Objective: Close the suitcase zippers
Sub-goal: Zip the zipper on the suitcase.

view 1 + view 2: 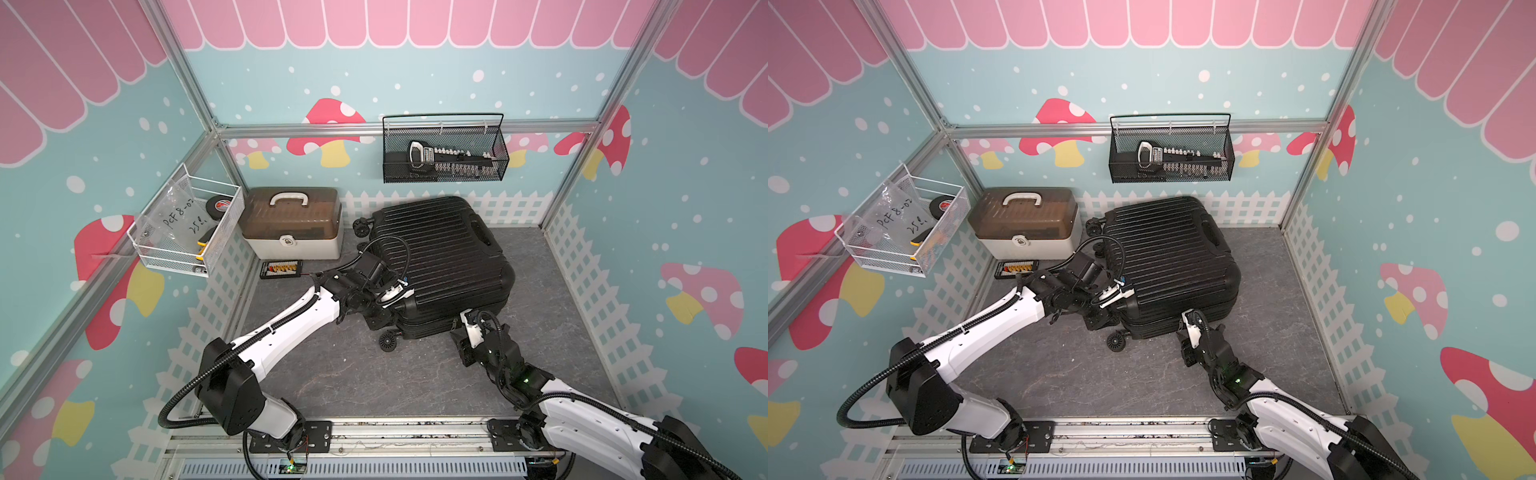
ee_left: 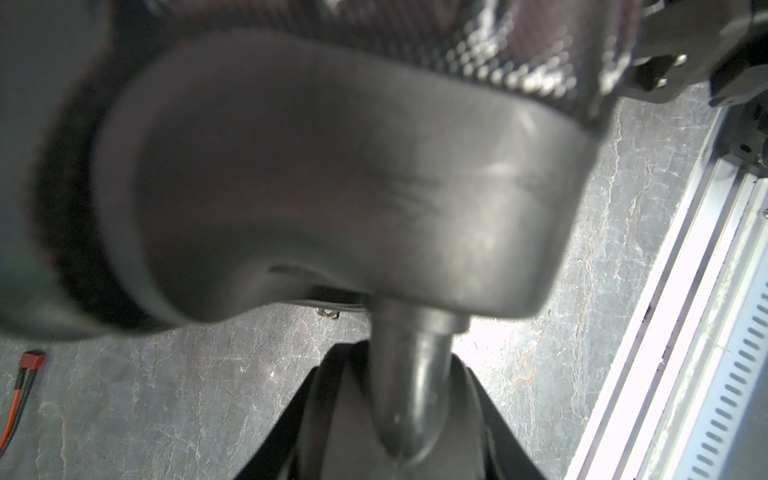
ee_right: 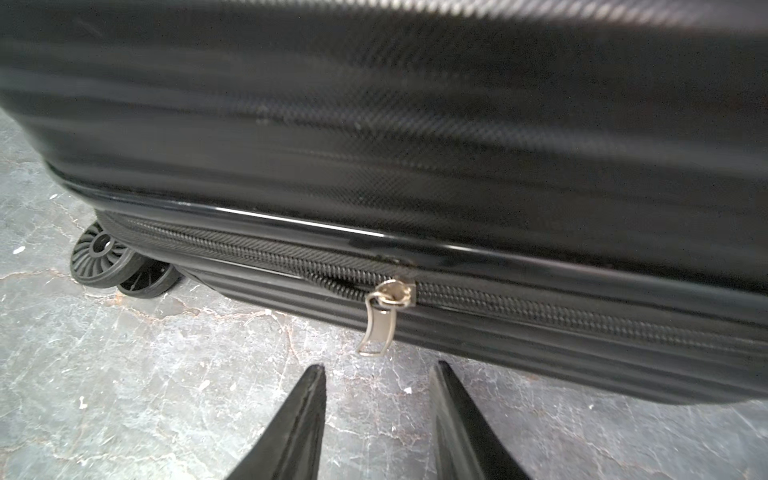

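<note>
The suitcase lies flat on the grey desk with its lid down, and the step in hand looks like taking hold of the silver pull that hangs from the slider on the near-side zippers. The right tool is empty, its two fingers parted with a clear gap, and it sits just short of the pull, roughly in line with it. To do this well, ease forward until the tab lies between the fingers, then close on the flat of the tab low down, not on the slider body, so it cannot twist out. Toward the wheel the teeth seem parted and on the other side meshed, so the draw probably runs toward that wheel corner, along the track and close to the shell. The left tool is at the wheel corner and looks closed around a stubby black stem there, though the close view is blurred; that hold should steady the case against the pull
</note>
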Tool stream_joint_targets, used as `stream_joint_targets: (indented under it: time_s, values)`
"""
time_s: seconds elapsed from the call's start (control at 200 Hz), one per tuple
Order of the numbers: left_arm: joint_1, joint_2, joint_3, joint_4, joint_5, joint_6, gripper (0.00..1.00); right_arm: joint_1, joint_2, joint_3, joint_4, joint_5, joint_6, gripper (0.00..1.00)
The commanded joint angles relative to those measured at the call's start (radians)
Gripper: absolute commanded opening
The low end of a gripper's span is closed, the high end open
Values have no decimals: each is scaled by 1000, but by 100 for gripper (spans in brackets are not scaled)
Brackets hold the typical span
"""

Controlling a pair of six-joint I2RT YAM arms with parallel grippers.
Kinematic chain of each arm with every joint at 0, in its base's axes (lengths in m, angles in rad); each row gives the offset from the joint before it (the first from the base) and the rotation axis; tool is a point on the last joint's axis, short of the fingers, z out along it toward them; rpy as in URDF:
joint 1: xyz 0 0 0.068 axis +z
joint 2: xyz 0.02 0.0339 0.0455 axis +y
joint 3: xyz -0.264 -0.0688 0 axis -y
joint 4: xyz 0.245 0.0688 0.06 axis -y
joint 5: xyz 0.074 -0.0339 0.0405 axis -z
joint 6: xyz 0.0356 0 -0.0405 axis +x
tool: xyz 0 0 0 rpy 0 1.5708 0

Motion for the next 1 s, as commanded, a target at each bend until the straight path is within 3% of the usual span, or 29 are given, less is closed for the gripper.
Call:
stream_joint_targets:
  time_s: [0.0, 0.436, 0.797, 0.992]
  values:
    - [7, -78, 21, 11, -3, -57, 2, -25, 39, -9, 91, -48, -13, 44]
    - [-18, -94, 27, 7, 34, -80, 2, -47, 203, 26, 205, -9, -44, 43]
    - [-22, -95, 44, 35, -234, -214, 0, -48, 23, -17, 165, 165, -9, 29]
    - [-21, -95, 46, 42, -283, -232, 0, -47, -81, -27, 43, 141, 1, 28]
